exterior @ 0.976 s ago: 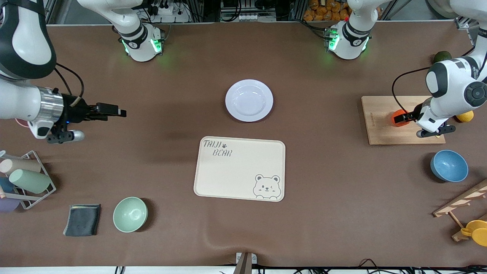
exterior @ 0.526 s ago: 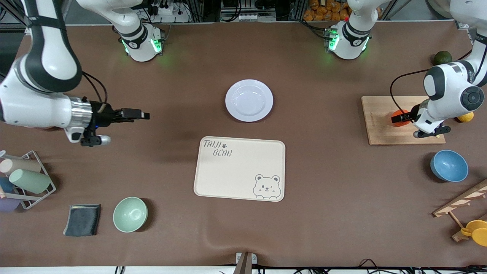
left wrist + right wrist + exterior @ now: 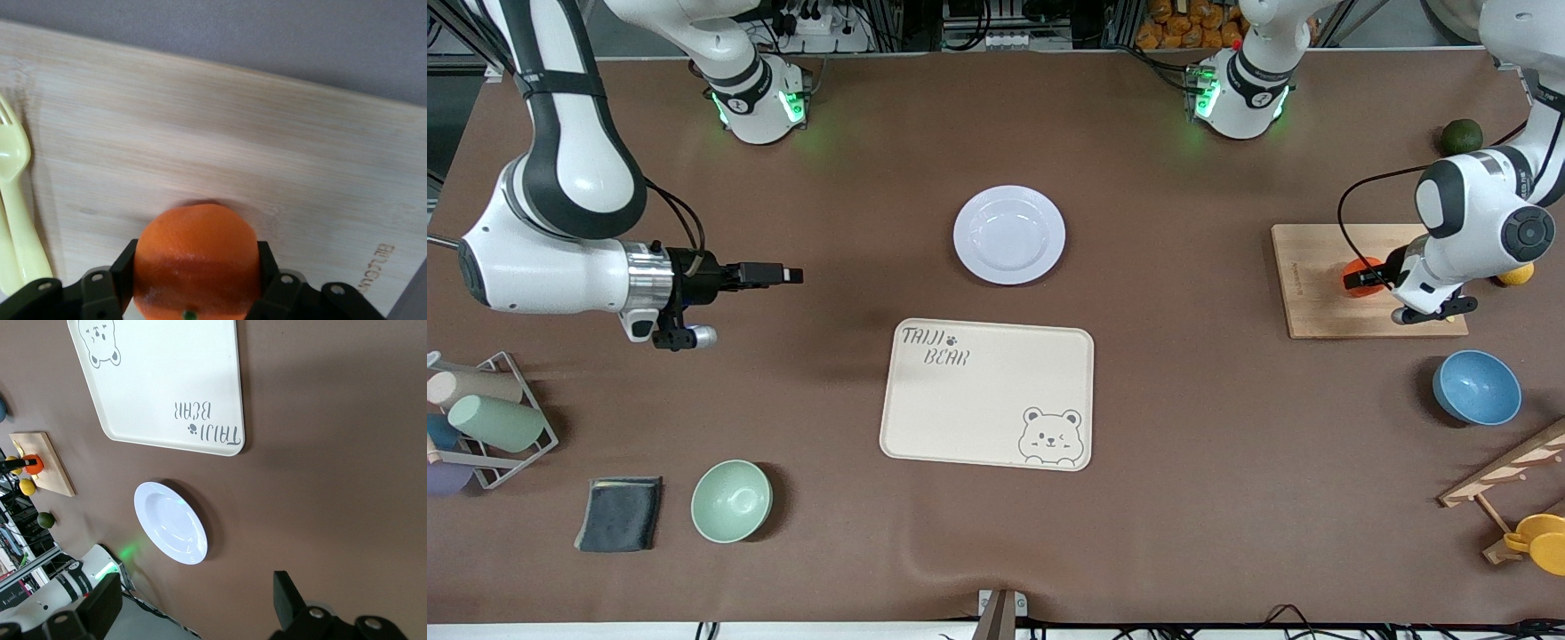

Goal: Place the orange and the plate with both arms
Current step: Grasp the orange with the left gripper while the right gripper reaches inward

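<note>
The orange (image 3: 1360, 274) is on the wooden cutting board (image 3: 1316, 302) at the left arm's end of the table. My left gripper (image 3: 1368, 277) is shut on it. In the left wrist view the orange (image 3: 195, 253) fills the gap between the two black fingers, just over the board (image 3: 200, 147). The pale lavender plate (image 3: 1009, 235) lies flat mid-table, farther from the front camera than the cream tray (image 3: 987, 394). My right gripper (image 3: 787, 275) is open and empty, above the table toward the right arm's end, apart from the plate. The right wrist view shows its spread fingers (image 3: 287, 593) and the plate (image 3: 170, 523).
A lemon (image 3: 1513, 273) lies beside the board, and a dark green fruit (image 3: 1461, 136) farther back. A blue bowl (image 3: 1476, 387) and a wooden rack (image 3: 1507, 471) are nearer the camera. A mint bowl (image 3: 731, 500), dark cloth (image 3: 620, 513) and cup rack (image 3: 489, 418) sit at the right arm's end.
My right gripper has moved from the right arm's end of the table toward the middle, closer to the plate. My left gripper stays on the orange and has barely shifted.
</note>
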Action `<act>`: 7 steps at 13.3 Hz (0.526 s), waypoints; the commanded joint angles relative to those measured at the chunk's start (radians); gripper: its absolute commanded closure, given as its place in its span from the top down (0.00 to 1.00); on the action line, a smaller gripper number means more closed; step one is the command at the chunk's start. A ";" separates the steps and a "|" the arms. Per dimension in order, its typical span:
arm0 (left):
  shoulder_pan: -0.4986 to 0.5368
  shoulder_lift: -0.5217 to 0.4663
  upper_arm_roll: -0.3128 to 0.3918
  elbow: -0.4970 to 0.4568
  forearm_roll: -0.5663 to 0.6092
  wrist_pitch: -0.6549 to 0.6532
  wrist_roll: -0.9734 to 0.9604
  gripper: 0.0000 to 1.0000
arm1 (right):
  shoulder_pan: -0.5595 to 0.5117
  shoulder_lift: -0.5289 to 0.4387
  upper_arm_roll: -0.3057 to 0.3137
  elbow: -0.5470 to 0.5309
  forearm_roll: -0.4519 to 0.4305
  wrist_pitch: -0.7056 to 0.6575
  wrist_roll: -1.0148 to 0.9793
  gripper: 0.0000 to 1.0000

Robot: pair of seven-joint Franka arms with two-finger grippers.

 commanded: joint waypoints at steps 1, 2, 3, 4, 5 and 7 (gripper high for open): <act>0.009 -0.029 -0.078 0.004 0.014 -0.002 -0.007 0.18 | -0.001 0.013 -0.006 -0.004 0.034 0.004 -0.042 1.00; 0.009 -0.034 -0.118 0.018 -0.002 -0.004 -0.007 0.10 | -0.004 0.013 -0.006 -0.004 0.036 0.004 -0.044 1.00; 0.008 -0.043 -0.152 0.041 -0.018 -0.022 -0.006 0.09 | -0.005 0.013 -0.006 -0.004 0.036 0.003 -0.042 1.00; 0.008 -0.049 -0.184 0.072 -0.035 -0.066 -0.009 0.08 | -0.004 0.015 -0.006 -0.004 0.038 0.006 -0.044 1.00; 0.008 -0.057 -0.232 0.110 -0.067 -0.126 -0.031 0.08 | -0.005 0.020 -0.006 -0.006 0.044 0.006 -0.044 1.00; 0.008 -0.089 -0.356 0.211 -0.136 -0.320 -0.150 0.07 | -0.005 0.020 -0.006 -0.018 0.073 0.007 -0.067 1.00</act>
